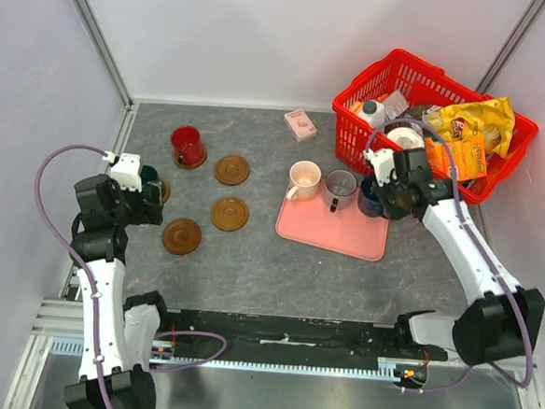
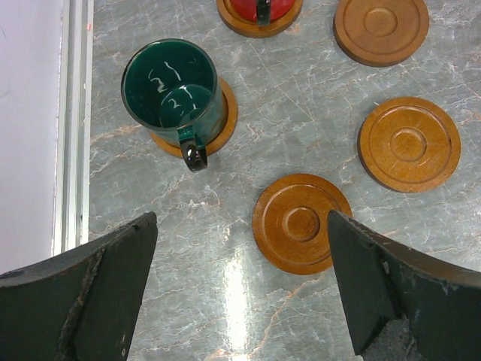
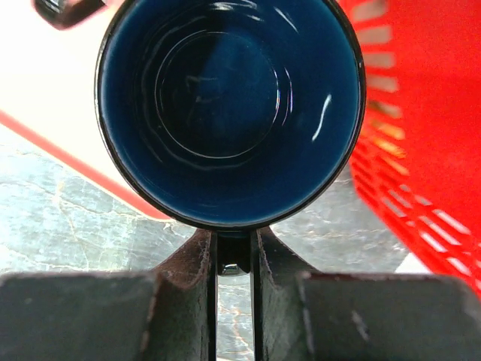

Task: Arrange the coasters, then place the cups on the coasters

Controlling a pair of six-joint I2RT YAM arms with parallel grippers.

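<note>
the right claw (image 3: pixel 233 252) pinches the navy mug (image 3: pixel 229 113) by its handle at the tray's (image 1: pixel 331 235) right edge; the left claw (image 2: pixel 240 241) gapes wide, empty.

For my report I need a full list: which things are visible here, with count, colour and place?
table: one, grey marbled, under everything
coasters: five, brown, table's left half; three bare
red mug: one, red, on the farthest coaster
green mug: one, dark green, on the leftmost coaster
cream mug: one, cream, on the tray
grey mug: one, grey, on the tray
blue mug: one, navy, at the tray's right edge
tray: one, pink, table's middle
basket: one, red, far right corner
packaged goods: several, mixed colours, in the basket
small box: one, pink, beside the basket
left gripper: one, black, open near the green mug
right gripper: one, black, shut on the blue mug's handle
</note>
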